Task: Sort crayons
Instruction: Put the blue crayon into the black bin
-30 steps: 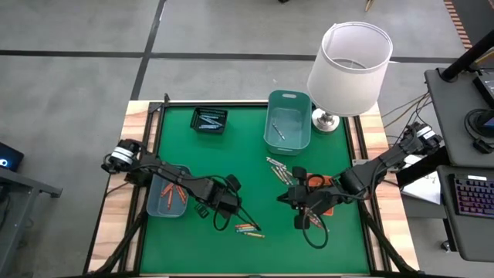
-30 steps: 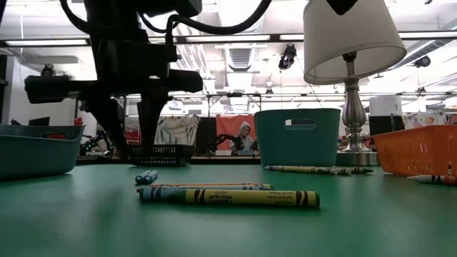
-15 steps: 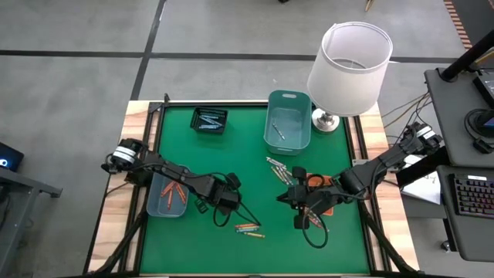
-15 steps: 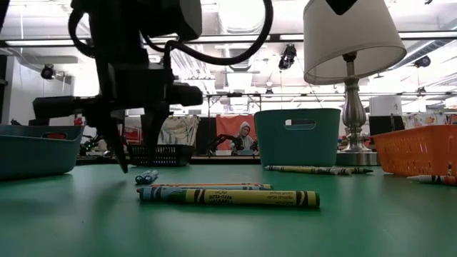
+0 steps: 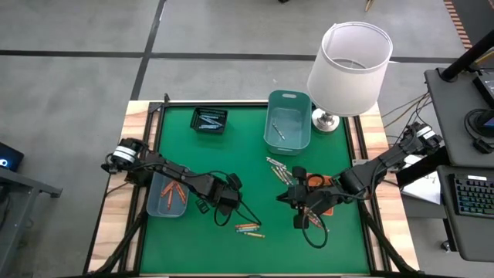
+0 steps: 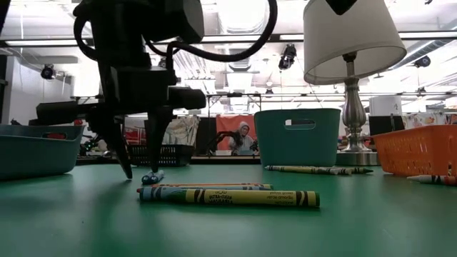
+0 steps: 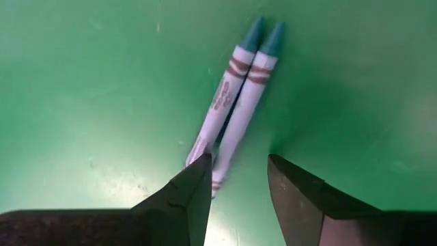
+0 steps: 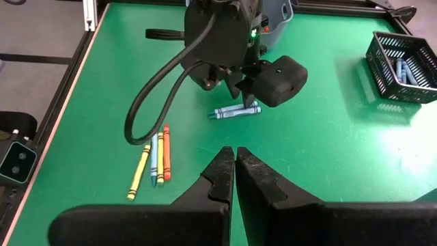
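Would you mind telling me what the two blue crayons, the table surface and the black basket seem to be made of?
The two blue crayons look like wax sticks in matte paper wrappers, going by the printed bands and bare coloured tips. The table surface seems to be a green mat or smooth sheet, flat with bright glare patches. The black basket looks like wire or plastic mesh, its walls an open grid; which one is unclear.

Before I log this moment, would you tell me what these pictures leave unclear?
- High view: the two blue crayons are hidden under the left gripper.
- Left wrist view: their rear ends are covered by that gripper's fingers.
- Low view: the orange basket is cut off by the right edge; its contents don't show.
- High view: crayons in the black basket are too small to count.
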Controlling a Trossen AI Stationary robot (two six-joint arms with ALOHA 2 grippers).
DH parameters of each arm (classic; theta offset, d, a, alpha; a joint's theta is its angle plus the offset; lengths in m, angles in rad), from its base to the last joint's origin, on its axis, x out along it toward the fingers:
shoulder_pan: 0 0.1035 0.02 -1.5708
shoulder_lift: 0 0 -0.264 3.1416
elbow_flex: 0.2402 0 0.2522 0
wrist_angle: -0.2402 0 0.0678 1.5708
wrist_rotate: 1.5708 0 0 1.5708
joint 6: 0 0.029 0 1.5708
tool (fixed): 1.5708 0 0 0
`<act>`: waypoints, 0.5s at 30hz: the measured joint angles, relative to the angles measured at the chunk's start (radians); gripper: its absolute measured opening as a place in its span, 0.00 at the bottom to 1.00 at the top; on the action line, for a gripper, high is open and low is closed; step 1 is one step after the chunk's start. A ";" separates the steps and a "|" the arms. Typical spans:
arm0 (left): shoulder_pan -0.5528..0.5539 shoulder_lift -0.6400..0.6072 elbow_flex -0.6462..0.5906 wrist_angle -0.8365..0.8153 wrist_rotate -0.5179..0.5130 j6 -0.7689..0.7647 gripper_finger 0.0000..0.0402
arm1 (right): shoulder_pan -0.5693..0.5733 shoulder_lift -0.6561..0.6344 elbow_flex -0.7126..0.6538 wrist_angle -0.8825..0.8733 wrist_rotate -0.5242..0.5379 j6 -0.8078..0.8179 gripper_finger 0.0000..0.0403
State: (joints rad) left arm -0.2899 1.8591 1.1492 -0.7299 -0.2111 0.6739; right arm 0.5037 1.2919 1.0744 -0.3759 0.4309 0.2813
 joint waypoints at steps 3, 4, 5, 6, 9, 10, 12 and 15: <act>0.005 0.000 0.000 0.017 0.042 0.003 0.31 | 0.000 0.000 0.000 0.000 0.000 0.000 0.02; 0.007 0.001 0.000 0.027 0.055 0.003 0.31 | 0.000 0.000 0.000 0.000 0.000 0.000 0.02; 0.007 0.001 0.000 0.032 0.063 0.003 0.31 | 0.000 0.000 0.000 0.000 0.000 0.000 0.02; 0.007 0.001 0.000 0.032 0.065 0.003 0.31 | 0.000 0.000 0.000 0.000 0.000 0.000 0.02; 0.010 0.002 0.000 0.038 0.065 0.003 0.31 | 0.000 0.000 -0.002 0.000 0.000 0.000 0.02; 0.012 0.002 0.000 0.038 0.065 0.003 0.30 | 0.000 0.000 -0.002 0.000 0.000 0.000 0.02; 0.013 0.002 -0.001 0.038 0.071 0.003 0.29 | 0.000 0.000 -0.003 0.000 0.000 0.000 0.02; 0.017 0.001 -0.014 0.050 0.099 0.006 0.26 | 0.000 0.000 -0.004 0.000 0.000 0.000 0.02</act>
State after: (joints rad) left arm -0.2728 1.8603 1.1355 -0.6804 -0.1126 0.6800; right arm 0.5037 1.2922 1.0706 -0.3763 0.4313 0.2810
